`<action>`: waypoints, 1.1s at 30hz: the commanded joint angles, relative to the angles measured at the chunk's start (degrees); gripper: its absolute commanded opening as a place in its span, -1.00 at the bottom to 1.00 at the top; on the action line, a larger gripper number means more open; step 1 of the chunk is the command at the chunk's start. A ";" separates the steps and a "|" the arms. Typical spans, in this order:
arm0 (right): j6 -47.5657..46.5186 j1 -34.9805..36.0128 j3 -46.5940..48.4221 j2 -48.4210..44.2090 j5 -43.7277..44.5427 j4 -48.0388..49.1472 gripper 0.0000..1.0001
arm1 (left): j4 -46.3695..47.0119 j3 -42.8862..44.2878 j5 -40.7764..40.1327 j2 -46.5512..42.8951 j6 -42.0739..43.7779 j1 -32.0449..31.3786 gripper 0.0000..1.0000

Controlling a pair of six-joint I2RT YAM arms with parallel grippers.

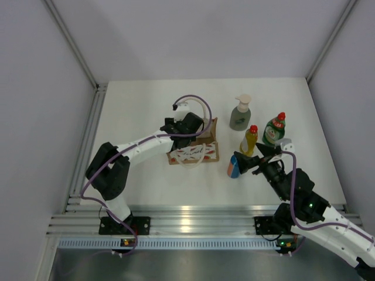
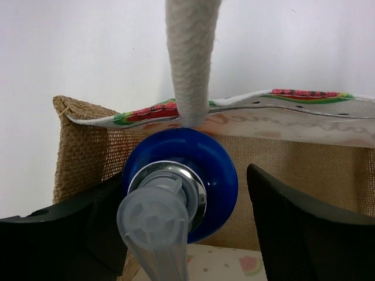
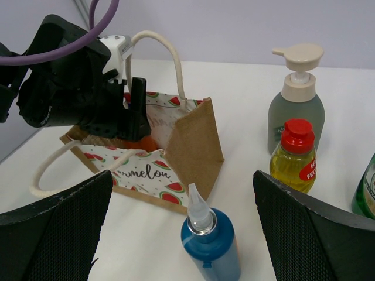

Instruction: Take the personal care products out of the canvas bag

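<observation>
The canvas bag [image 1: 193,154] stands mid-table; it also shows in the right wrist view [image 3: 196,140] and the left wrist view [image 2: 82,146]. My left gripper [image 1: 190,126] reaches down into it, jaws open on either side of the orange bottle's blue cap [image 2: 211,175]; a patch of its orange body [image 3: 143,143] shows. My right gripper [image 1: 252,155] is open and empty just above the blue bottle [image 1: 233,167], which stands on the table [image 3: 211,246]. The grey-green pump bottle [image 1: 241,114], yellow bottle [image 1: 249,140] and round green bottle [image 1: 274,130] stand to the right of the bag.
A cream rope handle [image 2: 187,58] hangs in front of the left wrist camera, over the blue cap. The other handle loop [image 3: 47,170] sticks out in the air in front of the bag. Grey walls enclose the table on three sides.
</observation>
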 commanded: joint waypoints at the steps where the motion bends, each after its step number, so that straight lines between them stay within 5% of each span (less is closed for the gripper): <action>1: -0.09 -0.44 2.22 0.17 0.08 -1.24 0.99 | 0.30 -0.05 -0.28 1.52 -1.84 0.38 0.53; 7: -0.53 -0.44 2.40 0.52 0.16 -1.42 0.99 | 2.67 -1.37 -1.33 1.09 -3.33 0.38 0.05; 11: -0.88 -0.44 2.48 0.26 0.34 -1.51 0.99 | 2.94 -0.85 -3.44 1.17 -4.12 0.38 -0.70; 14: -1.14 -0.44 2.57 0.26 0.43 -1.51 0.99 | 2.85 -0.05 -3.97 0.91 -4.12 0.38 -1.00; 33: -1.41 -0.44 2.84 -1.41 1.13 -1.60 0.98 | 2.68 4.08 1.47 -10.68 3.43 -0.59 -1.00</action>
